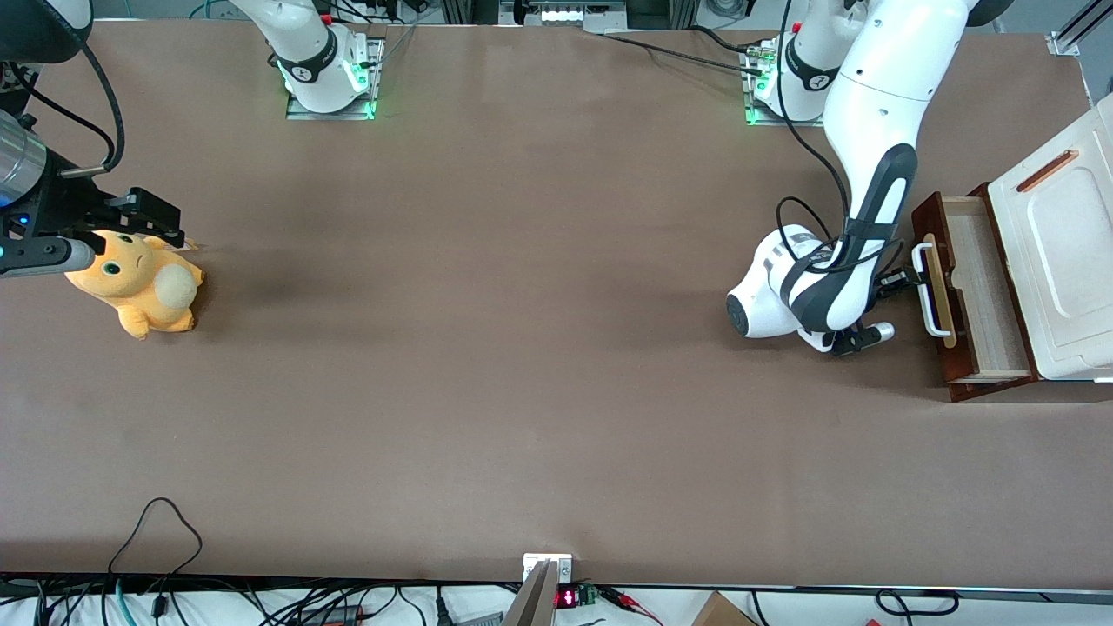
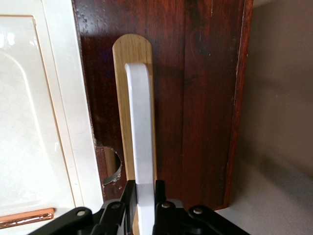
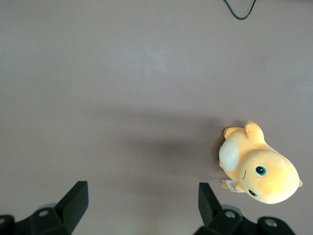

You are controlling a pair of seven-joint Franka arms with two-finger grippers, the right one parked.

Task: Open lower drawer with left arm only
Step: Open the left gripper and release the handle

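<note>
Clamping our end effector on the white bar handle of the lower drawer, part-open at frame right, we risk slipping off if the pull skews.

Dark reddish-brown lower drawer pulled partly out from the white cabinet, left arm's gripper clamping its white handle

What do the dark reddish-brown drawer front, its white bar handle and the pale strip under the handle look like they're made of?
The dark reddish-brown drawer front looks like stained, glossy wood: grain and sheen show. The pale rounded strip seems to be unstained light wood with fine grain. The white bar handle is smooth and even, probably painted metal or plastic; I can't tell which. The left arm's black hand is shut on that handle.
</note>
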